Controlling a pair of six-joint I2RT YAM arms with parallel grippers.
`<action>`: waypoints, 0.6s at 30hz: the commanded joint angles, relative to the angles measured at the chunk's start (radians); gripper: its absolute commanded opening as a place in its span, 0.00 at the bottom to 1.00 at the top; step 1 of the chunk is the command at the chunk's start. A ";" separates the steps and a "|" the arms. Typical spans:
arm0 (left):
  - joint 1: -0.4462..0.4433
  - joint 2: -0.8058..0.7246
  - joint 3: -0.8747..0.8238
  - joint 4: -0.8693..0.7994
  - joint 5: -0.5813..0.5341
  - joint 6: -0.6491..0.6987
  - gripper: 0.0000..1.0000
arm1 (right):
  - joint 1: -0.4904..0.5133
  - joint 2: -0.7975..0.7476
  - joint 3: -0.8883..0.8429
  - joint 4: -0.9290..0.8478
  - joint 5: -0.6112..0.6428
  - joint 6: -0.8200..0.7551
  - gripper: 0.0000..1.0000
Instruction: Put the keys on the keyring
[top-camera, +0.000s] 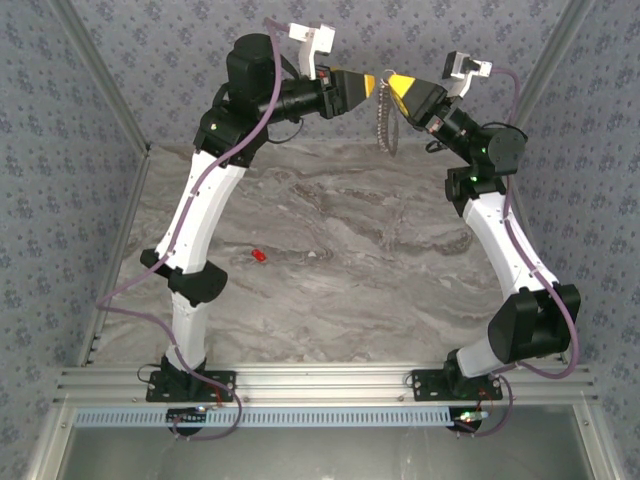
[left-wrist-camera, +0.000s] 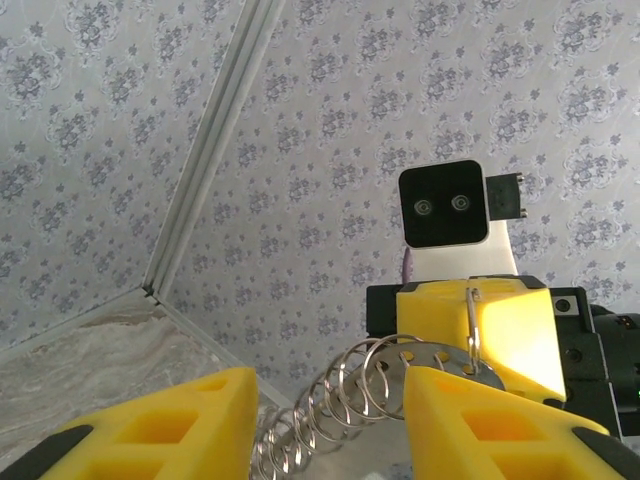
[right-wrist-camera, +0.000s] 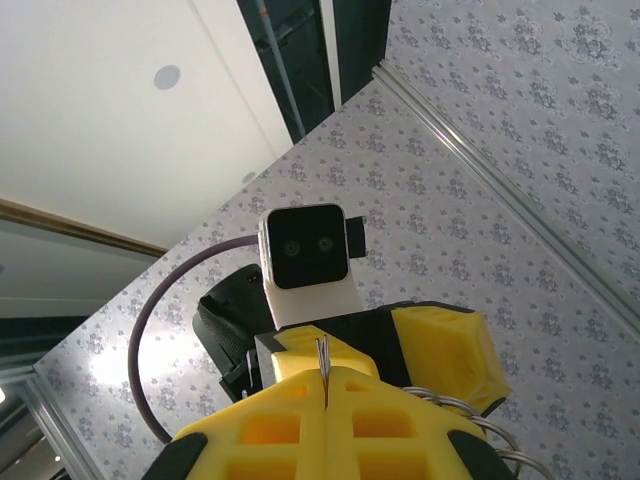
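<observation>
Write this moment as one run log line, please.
left gripper: open, near keyring | right gripper: shut on keyring, raised | red key: on table, untouched | key not yet on keyring

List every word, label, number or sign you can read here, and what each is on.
None: no text can be read in any view.
Left gripper, right gripper: plain yellow, unmarked.
Wallpaper: floral pattern only, no writing.
Red key: too small to show any marking.
Keyring: bare wire, no tag.
</observation>
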 joint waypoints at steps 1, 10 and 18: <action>-0.001 -0.042 0.023 0.064 0.055 -0.020 0.42 | 0.003 -0.001 0.005 0.050 0.028 0.013 0.00; -0.004 -0.034 0.023 0.123 0.101 -0.059 0.42 | 0.014 0.007 0.010 0.053 0.036 0.015 0.00; -0.014 -0.031 0.023 0.136 0.120 -0.062 0.40 | 0.025 0.010 0.021 0.054 0.040 0.015 0.00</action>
